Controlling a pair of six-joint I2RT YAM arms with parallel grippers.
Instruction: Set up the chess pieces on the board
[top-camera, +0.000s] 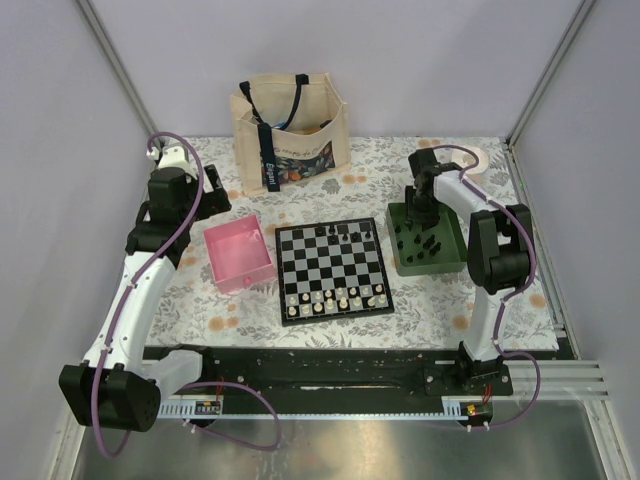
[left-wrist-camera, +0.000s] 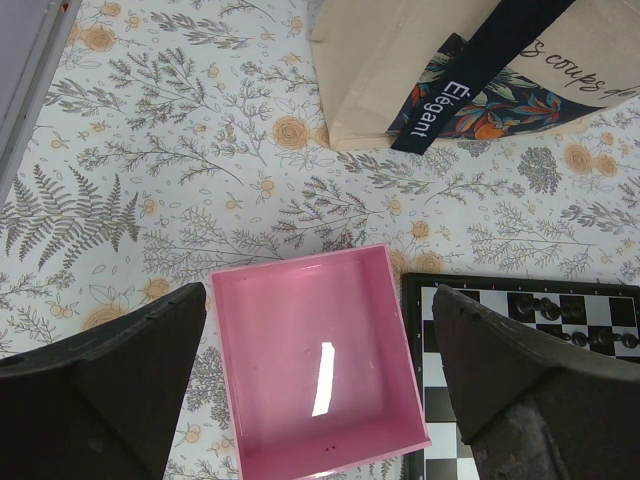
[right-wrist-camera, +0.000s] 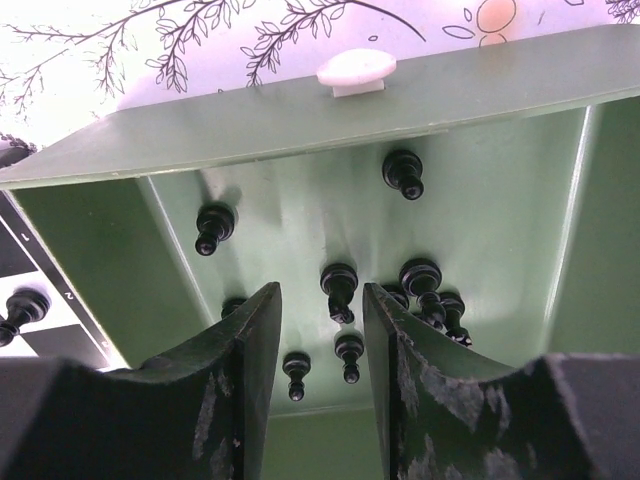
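The chequered board (top-camera: 332, 268) lies mid-table, white pieces along its near rows and a few black pieces (top-camera: 340, 232) on its far row. Several black chess pieces (right-wrist-camera: 340, 290) stand in the green tray (top-camera: 455, 262), which also shows in the right wrist view (right-wrist-camera: 300, 120). My right gripper (right-wrist-camera: 320, 330) hangs over the tray (top-camera: 420, 215), jaws partly open and empty, with a black piece between and beyond the fingertips. My left gripper (left-wrist-camera: 320, 380) is open and empty above the pink tray (left-wrist-camera: 315, 350), the board's corner (left-wrist-camera: 530, 310) at its right.
The pink tray (top-camera: 240, 257) stands left of the board and holds nothing. A cloth tote bag (top-camera: 290, 135) stands at the back, also in the left wrist view (left-wrist-camera: 470, 70). A white tape roll (top-camera: 470, 158) lies at the back right. Walls enclose the table.
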